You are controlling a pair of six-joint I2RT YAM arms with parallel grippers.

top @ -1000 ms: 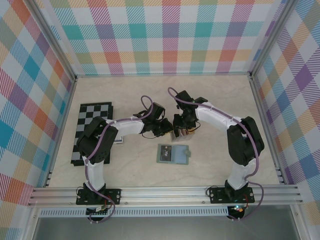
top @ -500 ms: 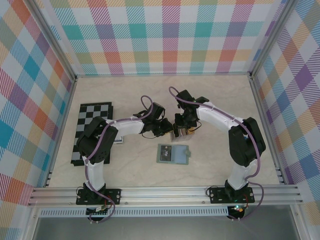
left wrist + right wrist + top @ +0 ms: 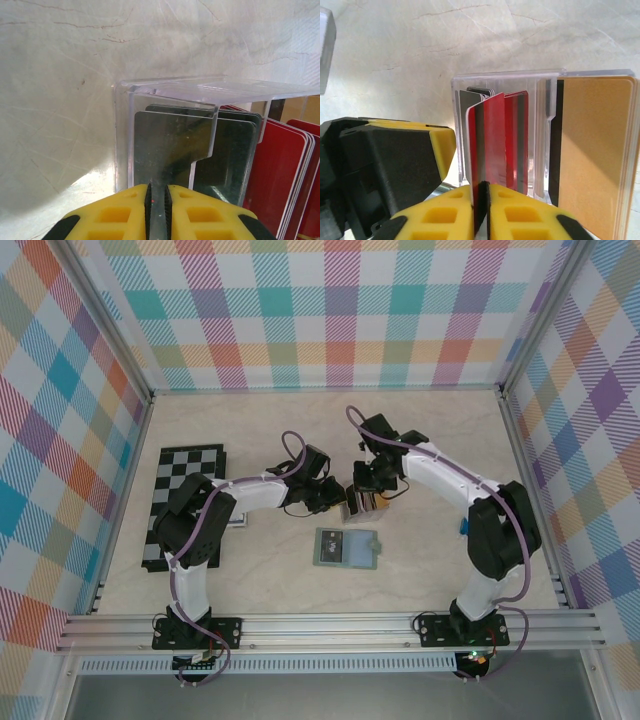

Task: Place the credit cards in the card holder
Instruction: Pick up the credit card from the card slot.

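Note:
A clear plastic tray (image 3: 361, 506) stands mid-table with the credit cards upright in it: dark grey ones (image 3: 170, 150), red ones (image 3: 276, 165), a black one (image 3: 555, 125) and orange-tan ones (image 3: 592, 150). My left gripper (image 3: 336, 499) (image 3: 158, 192) is shut on the tray's clear left wall. From the other side, my right gripper (image 3: 369, 490) (image 3: 481, 189) is shut on the edge of one red card (image 3: 490, 135), which stands partly above its neighbours. The sage-green card holder (image 3: 346, 547) lies flat on the table just in front of the tray.
A black-and-white chessboard (image 3: 185, 502) lies at the left, with a small pale item (image 3: 236, 521) at its right edge. Plaid walls and aluminium posts close in the table on three sides. The left gripper's black and yellow body (image 3: 385, 165) sits close beside the right fingers.
The right arm's elbow and wrist have swung a little to the right, with the gripper still at the tray. The left arm, tray and card holder have not moved.

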